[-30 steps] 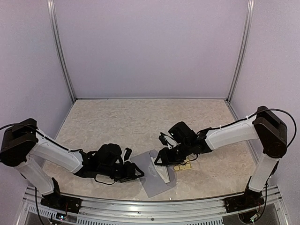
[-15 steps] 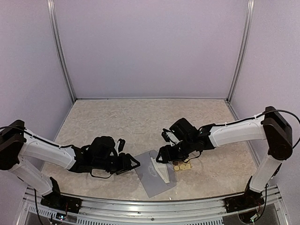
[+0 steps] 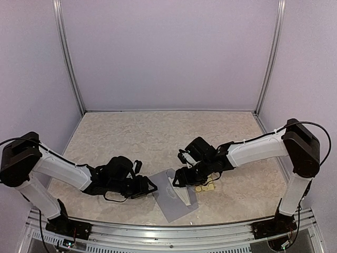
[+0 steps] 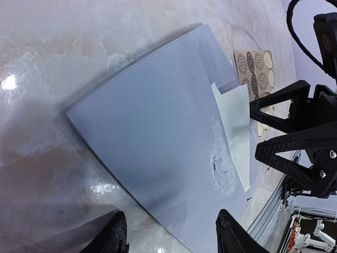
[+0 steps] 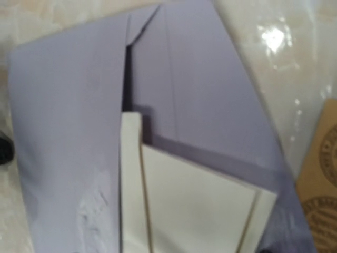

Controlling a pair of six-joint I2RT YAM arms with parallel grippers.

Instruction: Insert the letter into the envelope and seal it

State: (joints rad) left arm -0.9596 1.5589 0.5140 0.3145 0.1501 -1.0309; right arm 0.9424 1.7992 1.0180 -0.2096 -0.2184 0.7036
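Note:
The grey-lavender envelope (image 3: 175, 203) lies flat near the front edge, its flap open toward the right. It fills the left wrist view (image 4: 163, 153) and the right wrist view (image 5: 68, 121). The cream folded letter (image 3: 182, 193) lies partly tucked into the pocket, its end sticking out (image 4: 236, 126). My left gripper (image 3: 149, 188) is open and empty, low at the envelope's left edge (image 4: 172, 240). My right gripper (image 3: 179, 179) is open just over the letter's outer edge (image 4: 254, 132), with fingers spread on either side of it. Its fingers do not show in its own view.
A small tan sheet of round stickers (image 3: 206, 185) lies just right of the envelope, under the right arm (image 4: 255, 66) (image 5: 322, 168). The metal front rail (image 3: 168, 232) runs close in front of the envelope's near corner. Grey walls enclose the marbled table (image 3: 158, 137).
My left gripper drew back left from the envelope's edge, then came slightly toward it again. My right gripper shifted a little over the letter. The envelope and letter have barely moved.

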